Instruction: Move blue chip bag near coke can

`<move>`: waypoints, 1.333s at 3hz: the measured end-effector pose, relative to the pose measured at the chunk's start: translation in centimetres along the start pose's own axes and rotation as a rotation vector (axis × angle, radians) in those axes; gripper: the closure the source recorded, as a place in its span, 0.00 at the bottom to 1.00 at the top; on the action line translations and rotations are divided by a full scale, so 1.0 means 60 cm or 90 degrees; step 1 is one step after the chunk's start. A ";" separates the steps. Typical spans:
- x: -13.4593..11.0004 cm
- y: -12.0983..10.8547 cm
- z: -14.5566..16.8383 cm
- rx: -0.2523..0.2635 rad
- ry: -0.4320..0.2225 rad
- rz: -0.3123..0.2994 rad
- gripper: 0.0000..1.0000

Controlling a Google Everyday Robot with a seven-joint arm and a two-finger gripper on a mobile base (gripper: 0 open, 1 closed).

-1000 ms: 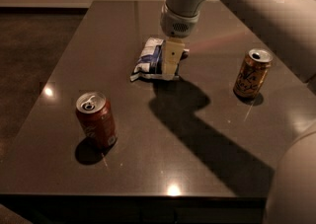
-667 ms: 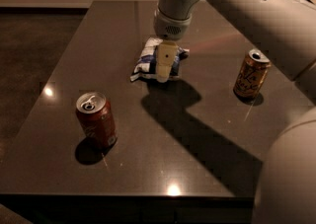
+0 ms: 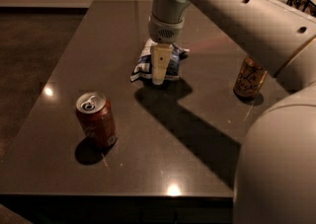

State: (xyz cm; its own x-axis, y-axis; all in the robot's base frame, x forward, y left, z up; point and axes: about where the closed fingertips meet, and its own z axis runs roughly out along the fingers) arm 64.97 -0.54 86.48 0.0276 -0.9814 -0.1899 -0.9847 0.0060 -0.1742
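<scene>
The claw (image 3: 158,79) points straight down at the far middle of the dark counter (image 3: 197,164), right over the blue chip bag (image 3: 142,63), its tip at the bag's near edge. From this angle I cannot tell whether the claw is wide, narrow or gripping the bag. The bag lies flat and crinkled on the counter, partly hidden behind the claw. The coke can (image 3: 96,120) stands upright toward the near left of the counter, well apart from the bag, its silver top and pull tab showing. An orange-gold can (image 3: 249,77) stands upright to the right, partly covered by the pale arm (image 3: 237,13) that reaches in from the right. The arm's shadow falls across the counter in front of the bag.
</scene>
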 end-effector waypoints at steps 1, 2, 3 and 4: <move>0.004 -0.010 0.011 -0.002 0.010 0.013 0.00; 0.011 -0.017 0.014 0.002 0.015 0.024 0.13; 0.018 -0.017 0.010 0.006 0.011 0.031 0.37; 0.019 -0.011 0.000 0.012 -0.002 0.032 0.61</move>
State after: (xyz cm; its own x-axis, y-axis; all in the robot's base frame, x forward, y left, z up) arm 65.65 -1.65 86.39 -0.0213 -0.9791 -0.2023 -0.9814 0.0591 -0.1825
